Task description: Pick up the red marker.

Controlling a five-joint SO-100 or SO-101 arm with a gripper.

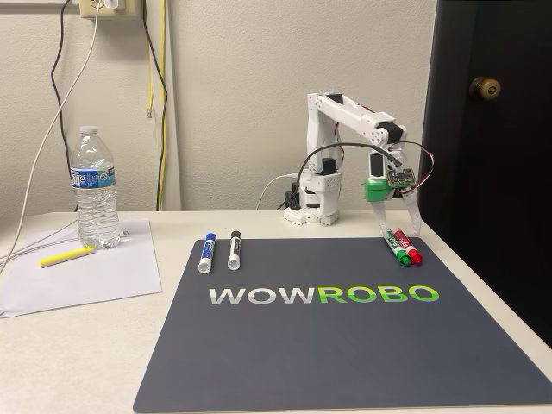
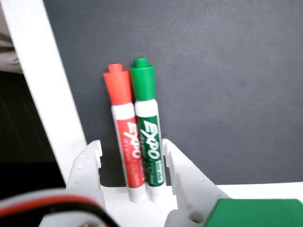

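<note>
A: Fixed view: the red marker (image 1: 413, 250) lies on the dark mat (image 1: 345, 345), touching the green marker (image 1: 398, 245), under the gripper (image 1: 402, 231).

B: Wrist view: fingers (image 2: 182, 177) apart, straddling both markers. Better to shift toward the red marker (image 2: 127, 137), so they close on it alone.

A plain beige wall (image 1: 233, 103) stands behind the pincer (image 1: 402, 226), with a power outlet (image 1: 105, 8) and hanging cables (image 1: 157, 103) far to its left. A dark door (image 1: 492, 155) with a brass knob (image 1: 485, 87) stands just right of it. The light is even.
</note>
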